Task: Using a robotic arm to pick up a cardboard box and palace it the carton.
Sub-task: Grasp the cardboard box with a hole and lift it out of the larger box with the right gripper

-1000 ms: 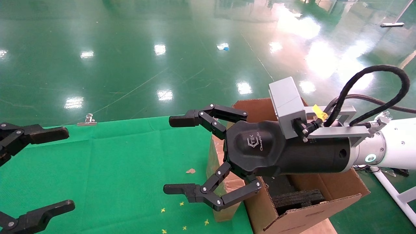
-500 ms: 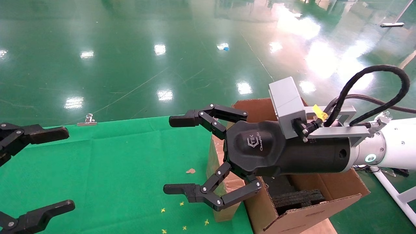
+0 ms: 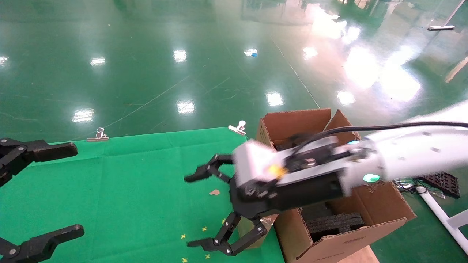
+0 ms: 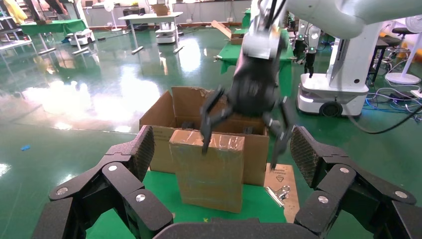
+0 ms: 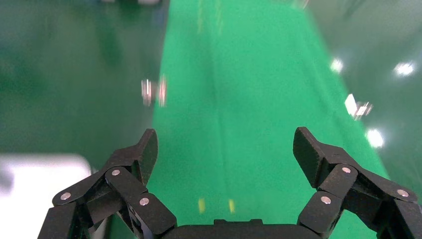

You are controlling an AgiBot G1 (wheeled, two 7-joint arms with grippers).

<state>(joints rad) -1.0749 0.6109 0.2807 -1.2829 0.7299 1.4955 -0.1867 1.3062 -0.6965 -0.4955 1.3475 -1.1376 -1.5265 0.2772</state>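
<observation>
The small brown cardboard box (image 4: pixel 209 172) stands upright on the green cloth against the carton's (image 4: pixel 161 114) near wall. In the head view only a strip of the box (image 3: pixel 244 232) shows behind my right gripper. The carton (image 3: pixel 351 237) is open, with black foam (image 3: pixel 334 223) inside. My right gripper (image 3: pixel 188 212) on the white robotic arm (image 3: pixel 413 155) is open and empty, blurred by motion, its fingers reaching past the box, over the cloth. The right wrist view (image 5: pixel 225 144) shows only cloth between its fingers. My left gripper (image 3: pixel 75 189) is open and empty at the left edge.
A green cloth (image 3: pixel 128 190) covers the table. Binder clips (image 3: pixel 97 134) (image 3: pixel 237 128) sit on its far edge, and another (image 4: pixel 278 191) lies by the box. A cardboard scrap (image 3: pixel 214 192) and small yellow marks lie on the cloth. Black foam (image 3: pixel 440 182) lies on the floor, right.
My right arm has swung down and rolled, bringing its open gripper lower over the cloth by the small box beside the carton. The left gripper has not moved.
</observation>
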